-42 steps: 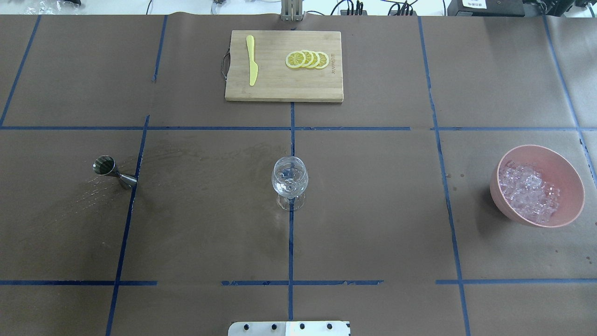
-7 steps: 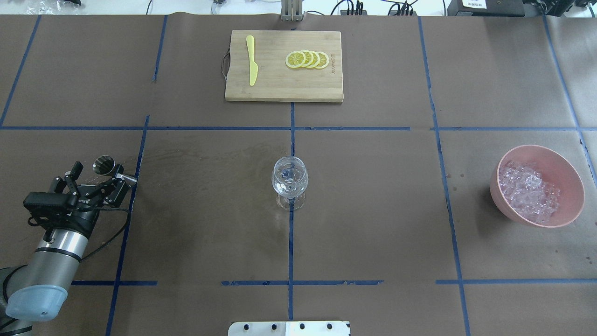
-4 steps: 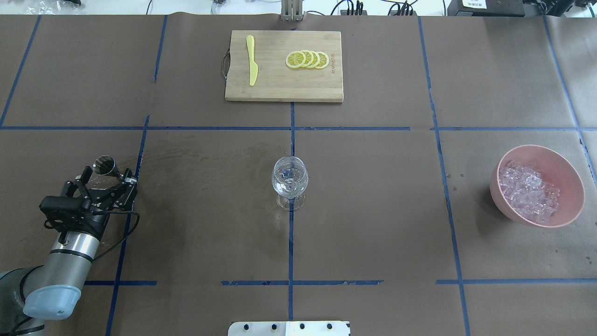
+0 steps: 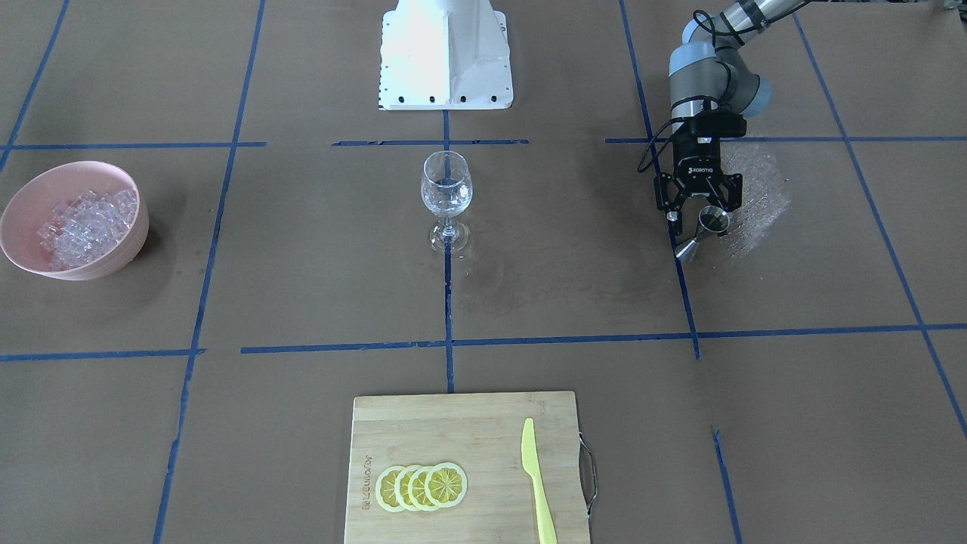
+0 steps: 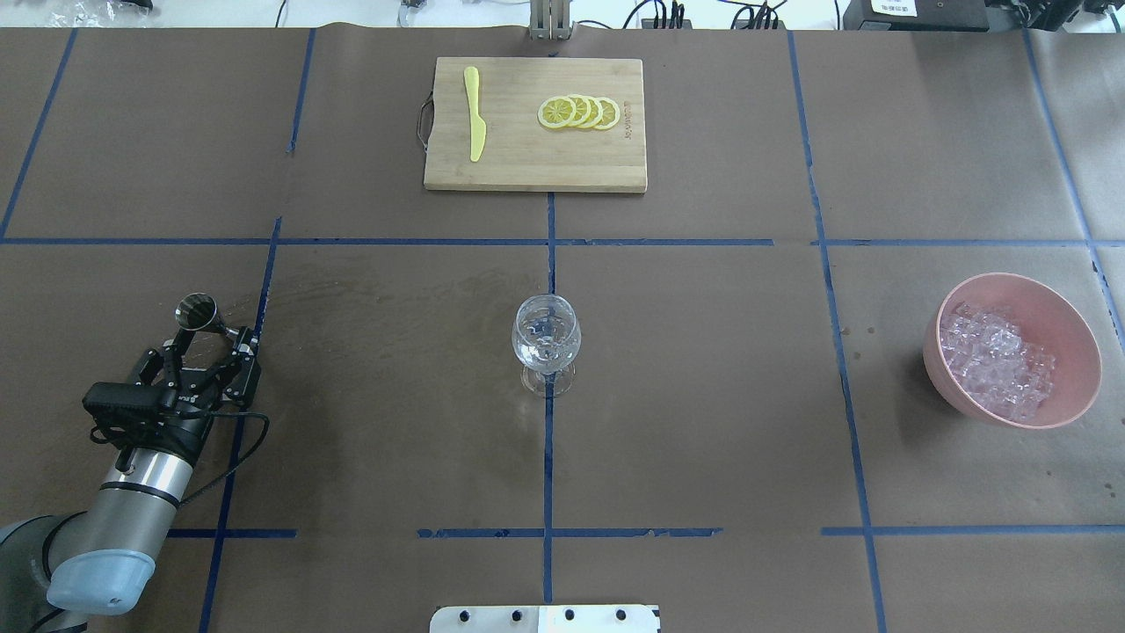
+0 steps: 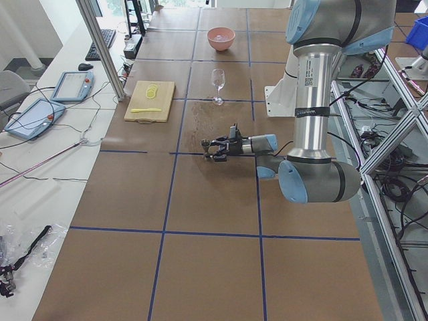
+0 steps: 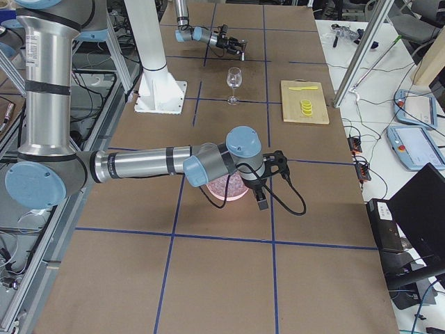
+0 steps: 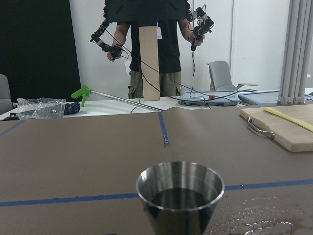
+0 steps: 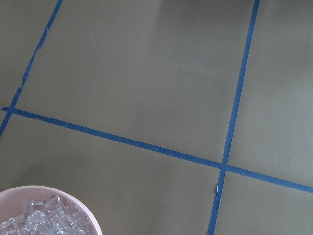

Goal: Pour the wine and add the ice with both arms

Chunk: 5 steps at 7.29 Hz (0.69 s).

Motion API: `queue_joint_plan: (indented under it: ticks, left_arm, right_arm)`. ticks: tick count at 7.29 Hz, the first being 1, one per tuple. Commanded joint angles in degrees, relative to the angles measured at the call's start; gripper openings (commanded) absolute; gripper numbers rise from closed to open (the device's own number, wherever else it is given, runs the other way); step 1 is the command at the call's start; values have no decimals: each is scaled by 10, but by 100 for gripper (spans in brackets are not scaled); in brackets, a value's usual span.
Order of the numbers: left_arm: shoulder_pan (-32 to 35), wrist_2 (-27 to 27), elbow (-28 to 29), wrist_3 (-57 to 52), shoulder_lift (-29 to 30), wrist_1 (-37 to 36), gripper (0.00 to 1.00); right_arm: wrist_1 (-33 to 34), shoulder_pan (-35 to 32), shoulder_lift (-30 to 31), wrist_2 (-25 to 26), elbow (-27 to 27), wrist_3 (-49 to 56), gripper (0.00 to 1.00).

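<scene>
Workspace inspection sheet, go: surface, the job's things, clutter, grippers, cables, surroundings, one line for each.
Surface: brown-paper table with a blue tape grid; wet-looking patch beside the jigger.
Job's things: wine glass upright at centre; jigger standing, dark liquid inside; ice heaped in the pink bowl.
Clutter: cutting board with yellow knife and lemon slices.
Grippers: left gripper open, fingers either side of the jigger, contact unclear; right gripper near the bowl, open.
Cables: black cable loops off the left wrist.
Surroundings: operator beyond the table; white pedestal; tablets on a side bench.
</scene>
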State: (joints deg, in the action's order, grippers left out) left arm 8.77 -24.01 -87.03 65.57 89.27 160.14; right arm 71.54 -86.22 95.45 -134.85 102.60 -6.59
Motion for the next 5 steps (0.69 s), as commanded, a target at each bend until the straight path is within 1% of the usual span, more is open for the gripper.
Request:
queue_joint_plan:
  ticks: [1, 2, 4, 5]
  left_arm:
    - [-5, -2, 4, 0, 2, 2, 78]
    - [-5, -3, 5, -1, 3, 2, 78]
    - [-6, -5, 13, -6, 3, 28, 78]
    - [-6, -16, 16, -7, 6, 29, 78]
  right_arm:
    - [0, 0, 0, 0, 0, 0, 100]
    - [0, 0, 0, 0, 0, 0, 100]
    - [0, 0, 0, -1, 0, 0, 100]
    - [0, 0, 0, 0, 1, 0, 100]
